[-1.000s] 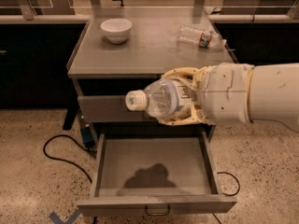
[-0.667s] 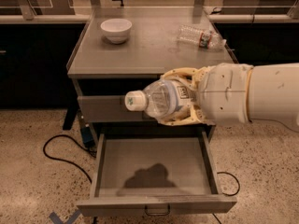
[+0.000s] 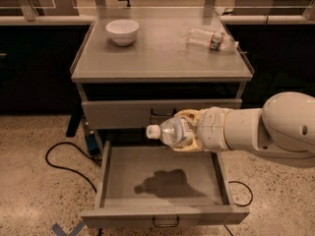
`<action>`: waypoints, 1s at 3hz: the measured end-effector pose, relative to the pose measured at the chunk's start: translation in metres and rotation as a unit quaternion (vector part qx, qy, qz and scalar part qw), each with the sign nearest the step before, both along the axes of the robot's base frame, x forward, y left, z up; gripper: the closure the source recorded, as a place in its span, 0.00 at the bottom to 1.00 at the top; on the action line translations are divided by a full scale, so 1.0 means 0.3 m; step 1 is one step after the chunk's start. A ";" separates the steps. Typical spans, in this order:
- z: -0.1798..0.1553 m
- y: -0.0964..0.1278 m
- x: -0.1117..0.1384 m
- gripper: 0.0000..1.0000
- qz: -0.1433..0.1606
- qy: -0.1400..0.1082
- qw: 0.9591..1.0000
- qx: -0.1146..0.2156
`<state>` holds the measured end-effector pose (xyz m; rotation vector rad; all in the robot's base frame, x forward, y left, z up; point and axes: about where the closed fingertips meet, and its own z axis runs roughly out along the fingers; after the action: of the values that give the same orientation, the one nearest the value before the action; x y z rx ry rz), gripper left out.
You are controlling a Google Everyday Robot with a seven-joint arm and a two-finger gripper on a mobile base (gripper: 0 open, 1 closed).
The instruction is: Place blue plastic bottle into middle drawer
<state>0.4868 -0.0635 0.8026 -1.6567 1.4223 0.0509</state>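
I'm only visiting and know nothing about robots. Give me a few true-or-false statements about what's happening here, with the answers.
1. The gripper holds the blue plastic bottle above the open middle drawer. True.
2. The blue plastic bottle lies inside the drawer. False: only its shadow falls on the tray.
3. A white bowl sits on the cabinet top. True.
4. The bottle with the red label stands upright. False: it lies on its side.

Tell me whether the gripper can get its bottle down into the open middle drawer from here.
Probably yes. The gripper, shut on the blue plastic bottle, hangs above the middle drawer, which is pulled out; nothing stands between them.
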 end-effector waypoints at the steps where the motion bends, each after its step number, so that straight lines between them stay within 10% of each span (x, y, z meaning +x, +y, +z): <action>1: 0.001 0.002 -0.003 1.00 0.001 0.000 1.000 0.000; 3: -0.325 -0.050 0.234 1.00 -0.048 0.045 0.998 -0.015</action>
<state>0.5571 -0.0787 0.7053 -1.6258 1.5750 0.0499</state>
